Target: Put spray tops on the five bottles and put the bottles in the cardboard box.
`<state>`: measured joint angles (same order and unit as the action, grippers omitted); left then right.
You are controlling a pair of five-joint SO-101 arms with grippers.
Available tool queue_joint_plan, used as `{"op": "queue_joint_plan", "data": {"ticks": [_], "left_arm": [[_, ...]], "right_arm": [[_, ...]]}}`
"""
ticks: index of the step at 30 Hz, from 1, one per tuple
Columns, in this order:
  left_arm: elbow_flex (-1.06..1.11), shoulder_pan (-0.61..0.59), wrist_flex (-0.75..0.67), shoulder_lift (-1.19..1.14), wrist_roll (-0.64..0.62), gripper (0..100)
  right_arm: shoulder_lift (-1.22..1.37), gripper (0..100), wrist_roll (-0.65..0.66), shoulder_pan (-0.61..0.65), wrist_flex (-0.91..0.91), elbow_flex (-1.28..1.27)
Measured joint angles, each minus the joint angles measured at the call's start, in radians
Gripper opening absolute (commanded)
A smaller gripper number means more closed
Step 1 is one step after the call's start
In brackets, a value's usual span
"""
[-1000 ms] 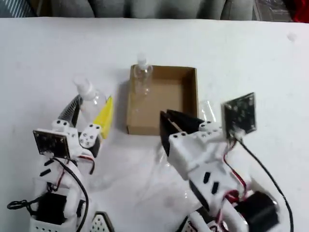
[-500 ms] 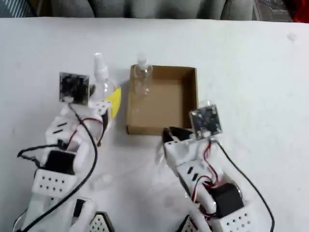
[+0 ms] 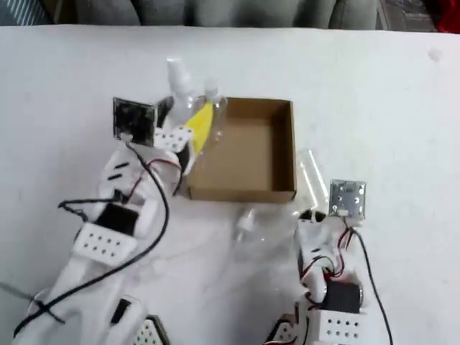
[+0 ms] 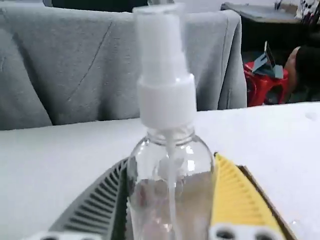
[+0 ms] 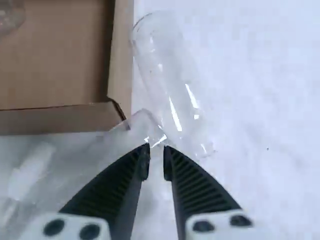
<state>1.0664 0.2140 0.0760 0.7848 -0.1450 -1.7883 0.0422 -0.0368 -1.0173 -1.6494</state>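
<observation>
At the far-left corner of the box point(image 3: 277, 192), the left gripper point(image 3: 185, 115) clamps a capped bottle point(image 4: 167, 175) just beside the boxed bottle point(image 3: 213, 108). The right gripper point(image 5: 154, 150), fingers nearly together and empty, sits by an uncapped bottle point(image 5: 170, 95); most of the task seemingly remains.

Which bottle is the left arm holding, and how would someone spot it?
Find the cardboard box mid-table; two clear bottles with white spray tops show at its far left corner. The held bottle is the leftmost, clamped between the left gripper's yellow and grey fingers, while its neighbour stands free inside the box.
</observation>
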Motion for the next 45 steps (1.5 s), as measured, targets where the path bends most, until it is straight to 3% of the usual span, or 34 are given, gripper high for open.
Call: {"op": "queue_joint_plan", "data": {"ticks": [8,15,27,38,45], "left_arm": [[0.000,0.000,-0.295,-0.287,-0.054,2],[0.074,0.000,-0.657,-0.470,-0.054,2],[0.074,0.008,-0.738,-0.647,-0.058,2],[0.074,0.008,-1.059,-0.881,-0.060,2],[0.074,0.048,-1.137,-0.961,-0.057,2]], "right_arm": [[-0.002,1.6,0.002,-0.020,0.025,-0.008],[-0.002,1.6,0.002,-0.017,0.025,-0.008],[-0.002,1.6,0.011,-0.017,0.025,-0.008],[-0.002,1.6,0.011,-0.017,0.028,-0.014],[-0.002,1.6,0.011,-0.017,0.028,-0.014]]}}
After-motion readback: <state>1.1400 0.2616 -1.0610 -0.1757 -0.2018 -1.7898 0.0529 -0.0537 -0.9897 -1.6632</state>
